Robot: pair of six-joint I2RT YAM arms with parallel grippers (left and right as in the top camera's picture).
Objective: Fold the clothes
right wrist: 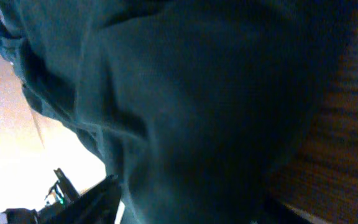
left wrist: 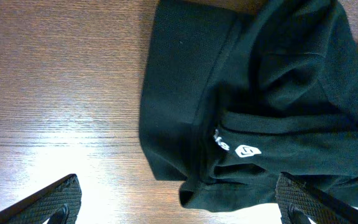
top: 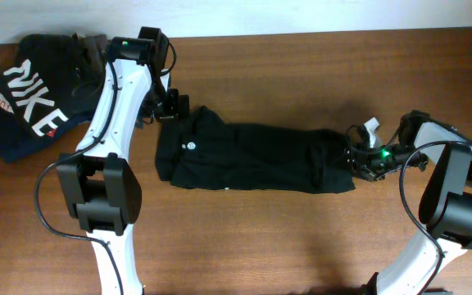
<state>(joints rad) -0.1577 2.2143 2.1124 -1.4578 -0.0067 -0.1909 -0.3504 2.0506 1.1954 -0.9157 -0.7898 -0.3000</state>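
The T-shirt (top: 252, 156) lies at the centre of the table (top: 301, 65) as a long strip running from 9 to 3 o'clock. Its collar end, with the white mark (top: 191, 145), points to 9. The left gripper (top: 173, 108) hangs released, jaws wide, over that end. The right gripper (top: 357, 156) meets the 3 o'clock edge; whether it grasps cannot be told. A NIKE garment (top: 31, 98) lies at 10 o'clock.

Bare table (top: 301, 238) lies open along the near side of the black T-shirt (top: 252, 160) and behind it. The Nike garment (top: 31, 106) and left arm (top: 117, 90) crowd the far-left corner; the right arm (top: 457, 197) blocks the shirt's right end.
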